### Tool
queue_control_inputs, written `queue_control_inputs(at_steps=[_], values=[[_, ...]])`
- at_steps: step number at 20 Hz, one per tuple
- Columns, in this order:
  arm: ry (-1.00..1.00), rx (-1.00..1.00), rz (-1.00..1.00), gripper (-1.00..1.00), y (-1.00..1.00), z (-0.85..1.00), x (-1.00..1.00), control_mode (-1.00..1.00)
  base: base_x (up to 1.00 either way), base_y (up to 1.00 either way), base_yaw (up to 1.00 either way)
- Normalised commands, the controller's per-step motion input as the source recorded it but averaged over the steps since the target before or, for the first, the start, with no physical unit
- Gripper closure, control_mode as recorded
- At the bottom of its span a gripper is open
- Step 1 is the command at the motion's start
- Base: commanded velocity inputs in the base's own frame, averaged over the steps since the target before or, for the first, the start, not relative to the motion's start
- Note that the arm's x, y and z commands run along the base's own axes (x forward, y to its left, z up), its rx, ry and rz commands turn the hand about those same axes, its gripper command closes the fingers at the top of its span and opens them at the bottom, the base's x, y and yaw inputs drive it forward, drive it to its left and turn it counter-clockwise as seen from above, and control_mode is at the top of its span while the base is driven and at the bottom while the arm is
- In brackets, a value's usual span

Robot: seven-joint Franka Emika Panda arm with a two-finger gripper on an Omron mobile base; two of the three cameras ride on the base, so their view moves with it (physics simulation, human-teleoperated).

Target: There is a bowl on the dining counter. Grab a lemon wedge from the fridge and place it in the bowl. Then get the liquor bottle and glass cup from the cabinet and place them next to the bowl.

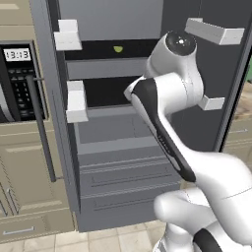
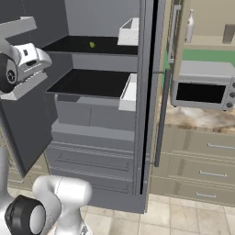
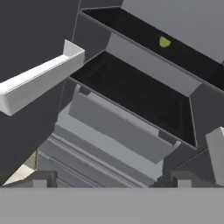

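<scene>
- With both doors of the fridge (image 1: pixel 123 162) standing open, the lemon wedge (image 3: pixel 164 42), apparently a small yellow-green piece, is being shown on the upper shelf (image 3: pixel 144 37).
- The gripper (image 3: pixel 111 177) is being held wide apart and empty, well short of it, ready for a reach.

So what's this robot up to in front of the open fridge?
It's after the lemon wedge, a small yellow-green piece lying on the upper dark shelf of the fridge, whose doors stand open. The arm is raised toward the shelves, and its hand is open and empty, short of the wedge. A bottle waits in the open cabinet to the right.
</scene>
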Motion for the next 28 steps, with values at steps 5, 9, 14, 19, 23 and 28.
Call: queue_control_inputs(at_steps=[5, 9, 14, 19, 23, 28], values=[[-0.03, 0.02, -0.20, -1.00, -0.54, -0.29, -0.32, -1.00, 0.00, 0.00, 0.00], [0.00, 0.03, -0.07, -1.00, -0.15, -0.16, -0.08, -1.00, 0.00, 0.00, 0.00], [0.00, 0.00, -0.01, -1.00, 0.00, 0.00, -0.01, 1.00, 0.03, 0.00, 0.00], [0.00, 0.00, 0.00, -1.00, 0.00, 0.00, 0.00, 1.00, 0.76, 0.00, 0.00], [0.00, 0.00, 0.00, -1.00, 0.00, 0.00, 0.00, 1.00, 1.00, 0.00, 0.00], [0.00, 0.00, 0.00, -1.00, 0.00, 0.00, 0.00, 1.00, 0.70, 0.00, 0.00]])
